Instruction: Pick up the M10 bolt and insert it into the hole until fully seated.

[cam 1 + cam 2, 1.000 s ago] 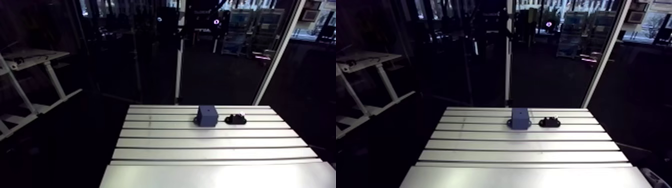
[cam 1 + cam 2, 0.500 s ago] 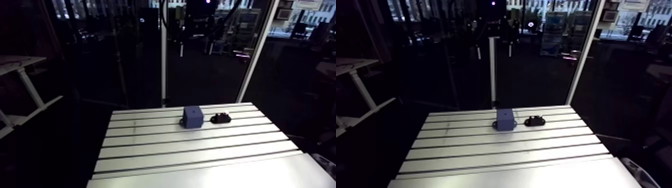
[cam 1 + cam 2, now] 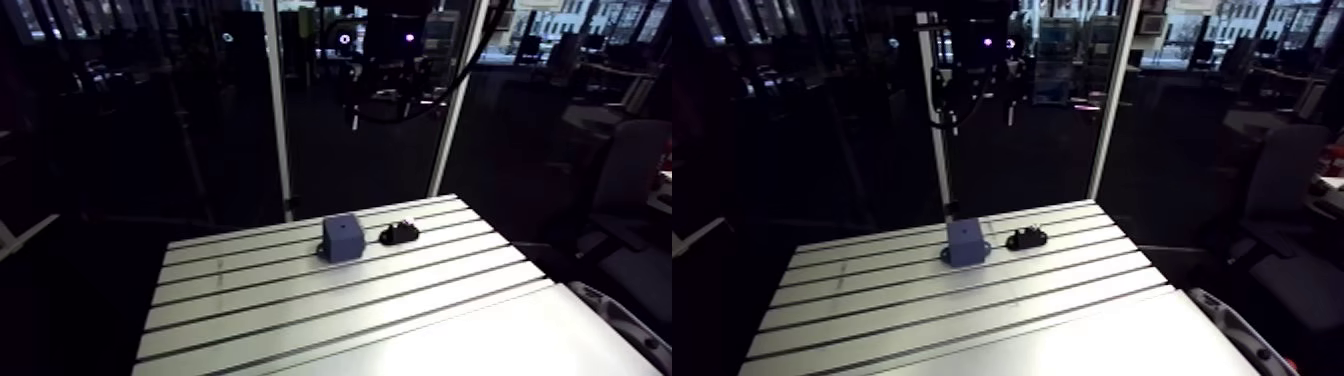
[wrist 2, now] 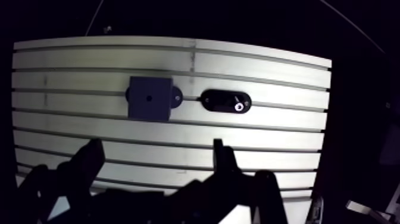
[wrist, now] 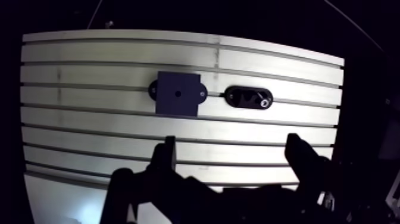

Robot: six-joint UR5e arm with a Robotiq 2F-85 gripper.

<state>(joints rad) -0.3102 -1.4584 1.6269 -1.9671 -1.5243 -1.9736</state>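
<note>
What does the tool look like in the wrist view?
The tool looks black, with two fingers. Each finger is narrow at the tip and widens into angular, jointed links toward its base. It shows only as a dark shape against the pale table, so no markings can be read.

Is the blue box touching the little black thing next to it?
Apart. The wrist view shows a strip of bright table between the blue box and the black thing.
</note>
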